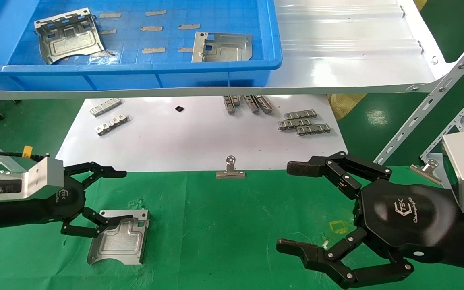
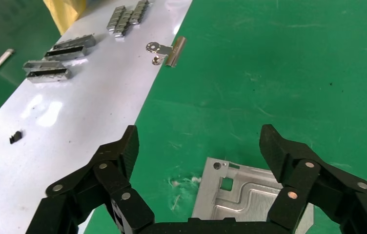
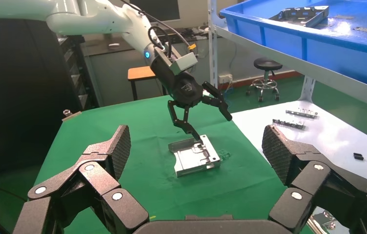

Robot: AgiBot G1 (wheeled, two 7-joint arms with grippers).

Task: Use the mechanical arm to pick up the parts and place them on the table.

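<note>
We found one of the parts [image 1: 120, 242] lying flat on the table [image 1: 232, 225], the green cloth, a little way in from the near edge of the glossy white sheet [image 1: 199, 137]. The left gripper [image 1: 109, 197] stood right over that plate with its jaws spread wide; the lower finger [image 1: 95, 225] reached across the plate's corner nearest the arm, though we could not tell whether it touched the metal. In the left wrist view the two fingers stood apart, the right one over the plate [image 2: 242, 192], with nothing between them, and the right wrist view showed the left gripper [image 3: 206, 124] with its lower finger reaching down to the plate [image 3: 194, 157]. The right gripper [image 1: 292, 207] hung over the cloth well to the other side of the plate, its jaws wide and empty, as its own wrist view [image 3: 196, 156] confirmed. Two more parts remained in the blue tray [image 1: 135, 74] on the white shelf above the sheet: one [image 1: 67, 35] near the tray's left end, one [image 1: 222, 47] near its right end. On the white sheet itself we saw small grey toothed strips [image 1: 304, 123], and a silver binder clip [image 1: 230, 169] sat at the sheet's near edge, between the two grippers.
</note>
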